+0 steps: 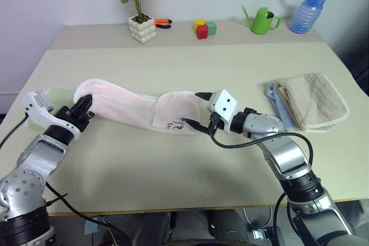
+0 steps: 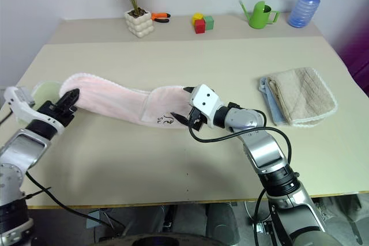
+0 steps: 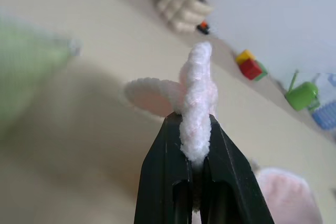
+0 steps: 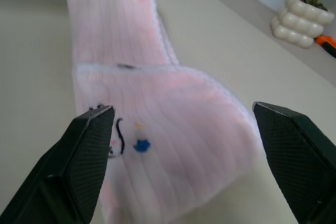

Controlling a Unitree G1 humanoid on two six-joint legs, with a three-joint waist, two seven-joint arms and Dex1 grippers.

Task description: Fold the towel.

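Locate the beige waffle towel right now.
In the left eye view, the beige waffle towel lies folded on the table's right side, on a light blue cloth, right of the right gripper and apart from the pink towel.

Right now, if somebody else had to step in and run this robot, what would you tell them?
Left gripper: shut on one end of the pink towel, edge pinched between its fingers.
Right gripper: open, jaws wide either side of the towel's other end by the dark embroidered mark, not gripping.
Towel: stretched in a long band across the table, near end doubled over.
Done: one end caught.
Left: grip the other end, bring the ends together, lay it flat.
Nearby: green towel, beige towel.
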